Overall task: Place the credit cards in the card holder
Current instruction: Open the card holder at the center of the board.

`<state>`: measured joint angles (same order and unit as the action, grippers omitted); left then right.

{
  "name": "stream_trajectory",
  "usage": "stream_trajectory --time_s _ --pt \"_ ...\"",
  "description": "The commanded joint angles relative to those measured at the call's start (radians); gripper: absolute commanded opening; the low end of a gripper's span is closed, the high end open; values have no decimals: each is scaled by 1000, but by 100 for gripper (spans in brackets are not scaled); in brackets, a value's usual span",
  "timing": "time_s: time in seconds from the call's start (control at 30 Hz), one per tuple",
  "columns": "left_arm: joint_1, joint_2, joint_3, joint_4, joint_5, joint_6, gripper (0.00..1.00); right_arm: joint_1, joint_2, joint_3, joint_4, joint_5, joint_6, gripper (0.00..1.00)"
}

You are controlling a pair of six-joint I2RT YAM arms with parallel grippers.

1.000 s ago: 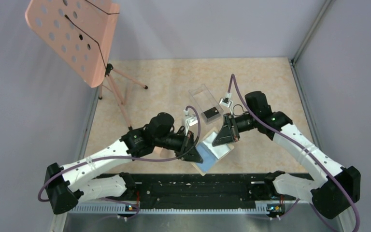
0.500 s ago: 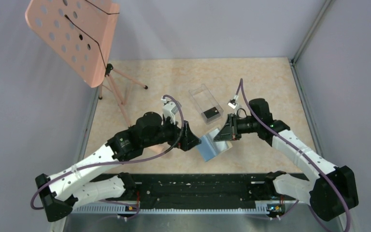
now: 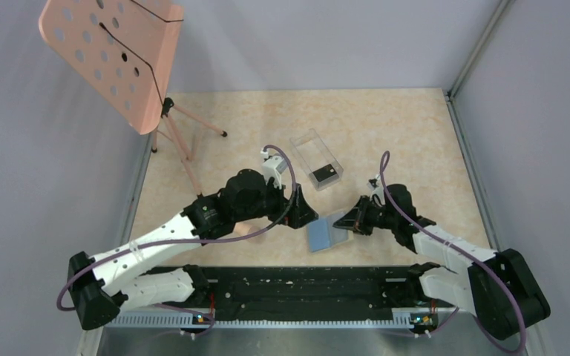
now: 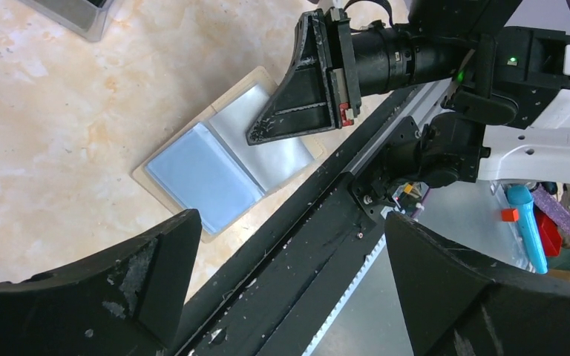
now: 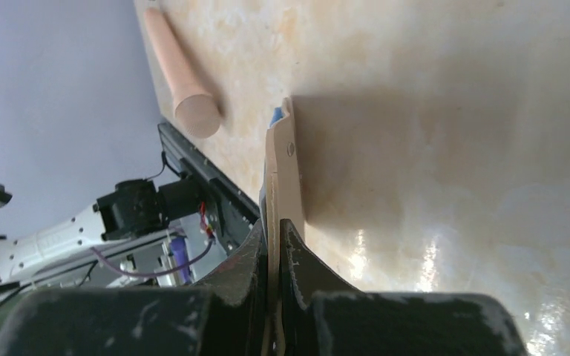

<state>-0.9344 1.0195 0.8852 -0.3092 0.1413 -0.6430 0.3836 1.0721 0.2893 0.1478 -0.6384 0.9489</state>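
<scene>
Judging from above, which step was in hand? Ana asked.

Readying the wallet, I'd say, Ben answered. The card holder (image 3: 326,233) was held open above the worktop (image 3: 401,126), blue-grey inside up, close to the near edge. The right claw (image 5: 274,230) was pinching its tan edge, fingers pressed together on the leaf.

And the left claw (image 3: 308,213)?

Spread wide and empty, hanging above and to the left of the holder, touching nothing.

Where were the credit cards (image 3: 324,175)?

I saw one dark card inside the clear box (image 3: 304,144), behind the holder and apart from it. Whether more lay under it I couldn't tell. None showed in the holder's pockets.

So what did the next move call for?

Probably the left claw reaching to the box and lifting a card by its thin edge, with the right one keeping the holder flat so a pocket was reachable. A shallow approach would matter, I think: the card was thin and the pocket mouth looked narrow
</scene>
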Motion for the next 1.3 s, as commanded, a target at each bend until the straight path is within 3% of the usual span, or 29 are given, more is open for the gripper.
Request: stream_trajectory --time_s 0.0,0.13,0.3,0.4,0.53,0.7,0.87,1.0,1.1,1.27 --pt "3 30 -21 100 36 -24 99 -8 27 -16 113 81 38 0" --pt "2 85 -12 95 63 -27 99 -7 58 -9 20 125 1 0" --pt "2 137 -12 112 87 -34 99 -9 124 -9 -44 145 -18 12" --pt "2 156 -6 111 102 -29 99 -10 164 14 -93 166 -38 35" --pt "2 169 -9 108 108 -23 99 -17 184 85 -267 232 -111 75" --pt "2 173 -11 89 99 -27 99 -22 120 181 -458 355 -203 97" --pt "2 167 0 16 36 -42 99 -22 17 289 -649 516 -301 99" --pt "2 175 -5 -21 13 -54 99 -22 -58 361 -729 535 -391 97" --pt "2 192 -14 -24 29 -66 99 -21 -87 384 -709 420 -423 75" --pt "2 275 -5 -45 67 -80 94 1 -56 403 -677 254 -425 51"
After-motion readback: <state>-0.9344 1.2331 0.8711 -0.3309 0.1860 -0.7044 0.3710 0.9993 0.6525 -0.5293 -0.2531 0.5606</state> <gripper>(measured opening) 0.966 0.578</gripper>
